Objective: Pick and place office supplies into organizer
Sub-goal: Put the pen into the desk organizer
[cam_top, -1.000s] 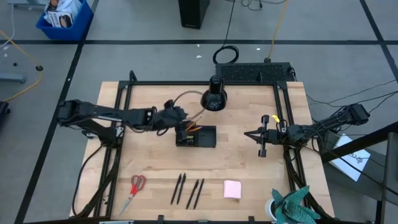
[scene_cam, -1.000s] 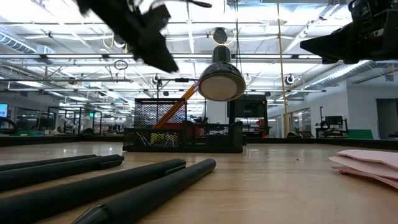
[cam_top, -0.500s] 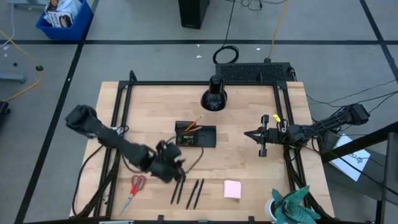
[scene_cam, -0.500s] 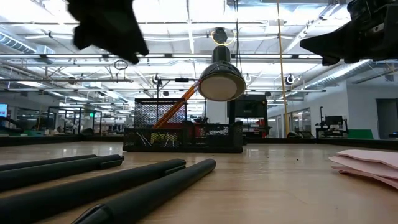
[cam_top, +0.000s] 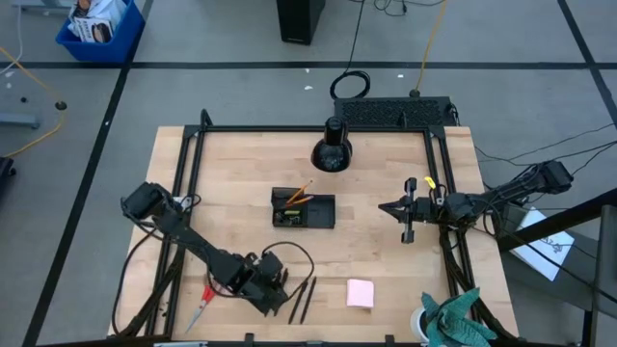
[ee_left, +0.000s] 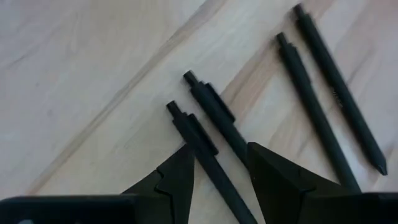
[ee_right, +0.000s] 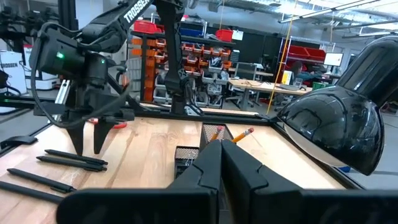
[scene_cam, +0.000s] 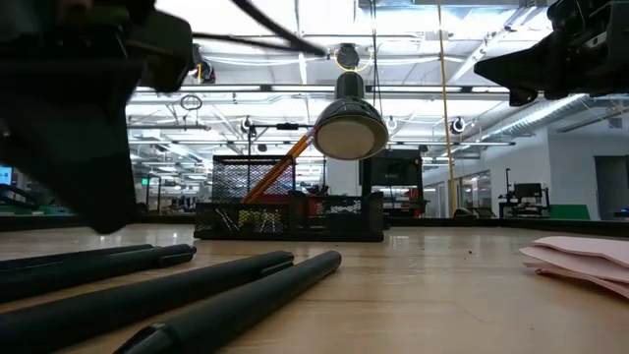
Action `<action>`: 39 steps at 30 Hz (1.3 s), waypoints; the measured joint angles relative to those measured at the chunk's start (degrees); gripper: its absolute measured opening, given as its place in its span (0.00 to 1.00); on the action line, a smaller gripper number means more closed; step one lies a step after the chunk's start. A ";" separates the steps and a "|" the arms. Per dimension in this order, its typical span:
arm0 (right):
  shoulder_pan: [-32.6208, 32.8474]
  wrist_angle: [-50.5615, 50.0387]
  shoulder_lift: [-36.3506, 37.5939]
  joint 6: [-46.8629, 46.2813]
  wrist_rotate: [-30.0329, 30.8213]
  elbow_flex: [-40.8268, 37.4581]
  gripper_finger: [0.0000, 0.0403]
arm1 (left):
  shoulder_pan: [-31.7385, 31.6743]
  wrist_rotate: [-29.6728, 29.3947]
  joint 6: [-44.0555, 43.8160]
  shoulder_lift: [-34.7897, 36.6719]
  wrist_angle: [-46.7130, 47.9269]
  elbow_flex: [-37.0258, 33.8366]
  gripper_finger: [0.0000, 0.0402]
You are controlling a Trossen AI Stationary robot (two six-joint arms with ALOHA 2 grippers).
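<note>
Several thin black pens [ee_left: 311,106] lie side by side on the table near its near edge; they also show in the high view [cam_top: 307,300]. My left gripper [ee_left: 221,155] is open and points down just above them. One pen [ee_left: 205,149] runs between its fingers and touches neither. The left gripper also shows in the high view [cam_top: 275,294] and the right wrist view [ee_right: 88,149]. The black organizer [cam_top: 304,210] at mid-table holds two orange pencils [cam_top: 301,193]. My right gripper [cam_top: 405,214] is shut and waits at the right.
The red-handled scissors [cam_top: 200,306] lie left of the pens, partly under my left arm. A pink sticky-note pad [cam_top: 360,292] lies right of the pens. A round black cone-shaped object [cam_top: 331,152] stands beyond the organizer. A black frame [cam_top: 183,193] borders the table.
My left gripper has swung from beside the organizer toward the table's near edge and has come down over the pens. The pens and the organizer have stayed where they were.
</note>
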State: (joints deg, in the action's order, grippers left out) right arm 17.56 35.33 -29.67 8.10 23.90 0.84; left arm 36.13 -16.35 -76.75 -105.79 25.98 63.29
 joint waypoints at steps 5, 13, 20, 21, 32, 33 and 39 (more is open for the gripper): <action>0.00 0.00 0.00 0.27 0.00 -0.02 0.01 | -0.88 0.91 -0.07 -0.01 -0.01 0.00 0.38; -0.02 -0.04 0.00 0.46 0.02 -0.02 0.01 | -1.52 2.10 1.90 -0.01 1.28 0.00 0.38; -0.02 -0.44 -0.02 0.48 0.02 0.00 0.01 | -2.09 4.86 2.03 -2.29 0.92 0.14 0.38; 0.00 -0.42 -0.02 0.48 0.05 -0.02 0.01 | -2.32 5.80 2.03 -3.12 0.73 0.26 0.38; -0.01 -0.35 -0.04 0.18 0.04 0.00 0.01 | -2.06 7.73 2.03 -5.19 2.67 0.39 0.36; -0.02 -0.35 -0.04 0.18 0.04 -0.01 0.01 | -2.04 7.94 2.03 -5.19 3.33 0.37 0.34; -0.02 -0.42 -0.04 0.13 0.04 -0.02 0.01 | -2.10 10.95 4.06 -5.05 7.09 0.43 0.15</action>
State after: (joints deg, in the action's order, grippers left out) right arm 17.54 34.92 -29.71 8.23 23.94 0.82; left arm 34.03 -5.40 -72.69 -110.85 33.07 63.72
